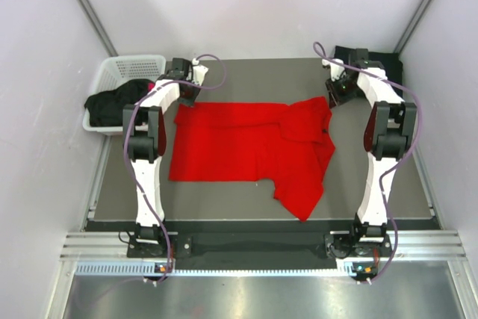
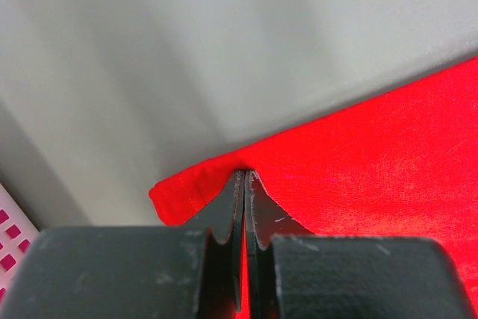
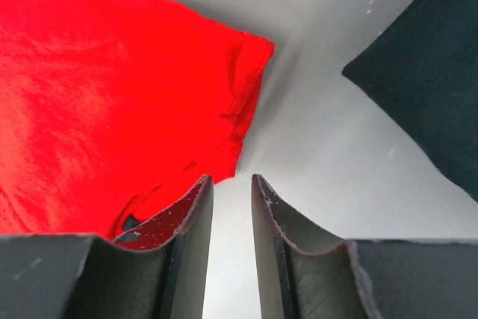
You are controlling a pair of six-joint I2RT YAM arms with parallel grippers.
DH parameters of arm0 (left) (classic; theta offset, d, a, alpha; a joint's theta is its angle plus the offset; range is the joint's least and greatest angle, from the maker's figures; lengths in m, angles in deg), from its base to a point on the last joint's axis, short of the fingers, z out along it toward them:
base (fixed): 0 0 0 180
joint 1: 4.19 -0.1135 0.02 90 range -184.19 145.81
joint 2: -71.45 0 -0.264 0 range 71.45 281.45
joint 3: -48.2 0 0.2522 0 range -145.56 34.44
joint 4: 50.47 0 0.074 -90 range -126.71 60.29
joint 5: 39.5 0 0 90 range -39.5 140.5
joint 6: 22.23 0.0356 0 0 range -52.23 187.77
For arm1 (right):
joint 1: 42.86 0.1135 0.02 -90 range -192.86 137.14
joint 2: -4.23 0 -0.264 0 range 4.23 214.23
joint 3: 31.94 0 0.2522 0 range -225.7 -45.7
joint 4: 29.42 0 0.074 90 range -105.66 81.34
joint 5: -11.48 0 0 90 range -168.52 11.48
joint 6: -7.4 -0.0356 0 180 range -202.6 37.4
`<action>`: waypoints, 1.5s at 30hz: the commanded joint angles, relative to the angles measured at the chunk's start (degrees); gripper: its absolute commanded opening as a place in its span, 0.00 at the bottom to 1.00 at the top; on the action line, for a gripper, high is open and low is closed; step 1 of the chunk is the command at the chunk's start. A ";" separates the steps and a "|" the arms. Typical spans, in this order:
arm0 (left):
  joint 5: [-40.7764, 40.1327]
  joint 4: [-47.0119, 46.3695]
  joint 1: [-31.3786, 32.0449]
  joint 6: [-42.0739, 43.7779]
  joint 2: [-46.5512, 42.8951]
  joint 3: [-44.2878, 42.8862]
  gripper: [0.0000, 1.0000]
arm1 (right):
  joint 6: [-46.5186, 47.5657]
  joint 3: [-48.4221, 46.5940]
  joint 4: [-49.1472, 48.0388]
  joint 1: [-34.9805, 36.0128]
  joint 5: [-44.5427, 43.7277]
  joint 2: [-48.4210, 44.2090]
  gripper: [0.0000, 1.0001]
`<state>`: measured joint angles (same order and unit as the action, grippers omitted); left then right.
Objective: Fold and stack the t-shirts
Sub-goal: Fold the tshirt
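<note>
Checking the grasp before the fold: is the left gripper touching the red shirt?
Touching. The left wrist view shows the left gripper shut on a corner of the red shirt, with red cloth showing between its fingers.

We are losing the red t-shirt [image 2: 358,162] past the frame edge right of the left gripper [image 2: 245,178], its pinched hem hiding between the jaws. Right of the right gripper [image 3: 231,184], a black t-shirt [image 3: 433,65] is running off-frame too.

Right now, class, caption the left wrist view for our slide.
Left gripper shut on a corner of the bright red cloth t-shirt.
</note>
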<state>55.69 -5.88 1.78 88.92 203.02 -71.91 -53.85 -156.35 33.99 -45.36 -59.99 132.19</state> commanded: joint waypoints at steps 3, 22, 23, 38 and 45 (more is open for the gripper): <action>0.35 -0.42 0.79 0.04 2.55 0.79 0.00 | 1.22 -1.23 1.50 -0.57 1.07 3.08 0.28; -1.41 -0.68 0.79 1.09 4.40 1.23 0.00 | 0.95 -1.67 -0.69 -0.13 -5.60 4.32 0.00; -1.41 -0.77 0.79 1.26 4.49 1.23 0.00 | 1.04 -1.67 -1.04 -0.13 -6.04 4.05 0.00; -4.66 -2.62 -0.70 0.48 3.35 3.42 0.00 | 1.39 0.61 -2.63 -0.22 -11.93 0.71 0.00; -6.86 -3.14 -1.06 -0.05 1.85 4.30 0.00 | 1.22 3.42 -3.15 -0.48 -14.13 -2.10 0.00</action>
<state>52.06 -9.88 2.27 89.44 203.04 -70.51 -53.17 -154.02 31.96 -45.01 -70.75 134.71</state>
